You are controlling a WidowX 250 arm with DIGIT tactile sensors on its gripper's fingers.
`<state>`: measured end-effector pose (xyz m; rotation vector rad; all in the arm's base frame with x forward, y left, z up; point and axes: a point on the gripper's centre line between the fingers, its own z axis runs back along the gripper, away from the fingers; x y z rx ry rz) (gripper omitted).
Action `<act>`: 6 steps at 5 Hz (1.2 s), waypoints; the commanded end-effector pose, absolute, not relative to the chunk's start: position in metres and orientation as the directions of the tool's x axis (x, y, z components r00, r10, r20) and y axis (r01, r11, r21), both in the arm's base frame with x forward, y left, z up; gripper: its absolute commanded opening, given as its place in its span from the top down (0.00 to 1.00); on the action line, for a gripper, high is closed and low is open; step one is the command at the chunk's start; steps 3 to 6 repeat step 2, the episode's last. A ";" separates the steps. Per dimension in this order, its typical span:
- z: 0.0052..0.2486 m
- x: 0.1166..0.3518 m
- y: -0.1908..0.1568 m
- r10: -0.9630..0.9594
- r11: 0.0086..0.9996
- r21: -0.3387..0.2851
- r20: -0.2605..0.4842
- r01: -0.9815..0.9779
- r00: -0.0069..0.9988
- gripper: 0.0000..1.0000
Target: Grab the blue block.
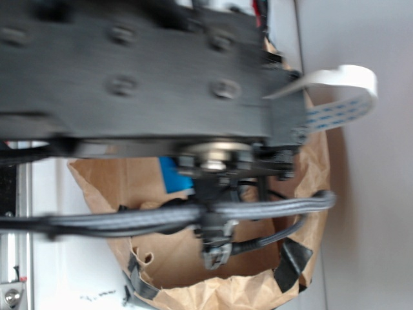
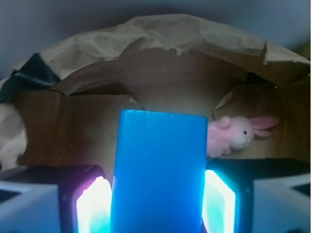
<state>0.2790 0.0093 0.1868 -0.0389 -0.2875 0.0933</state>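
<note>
Blue block [image 2: 159, 170] stands between the claw [image 2: 156, 201] fingers [image 2: 93, 206], which sit close against both its sides, apparently gripping it. Beside the block, toward its right, lies a pink plush bunny [image 2: 238, 133]. Around the block rise the torn walls of a brown paper bag [image 2: 160, 39].

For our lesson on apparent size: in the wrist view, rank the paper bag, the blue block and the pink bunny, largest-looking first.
1. Paper bag
2. Blue block, though it looms large by being nearest the camera
3. Pink bunny
</note>
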 end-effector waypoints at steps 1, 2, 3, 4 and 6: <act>0.209 0.271 0.003 0.112 0.994 -0.046 0.327 -0.102 0.939 1.00; 0.207 0.272 -0.001 0.117 0.993 -0.033 0.328 -0.113 0.937 1.00; 0.207 0.272 -0.001 0.117 0.993 -0.033 0.328 -0.113 0.937 1.00; 0.207 0.272 -0.001 0.117 0.993 -0.033 0.328 -0.113 0.937 1.00; 0.207 0.272 -0.001 0.117 0.993 -0.033 0.328 -0.113 0.937 1.00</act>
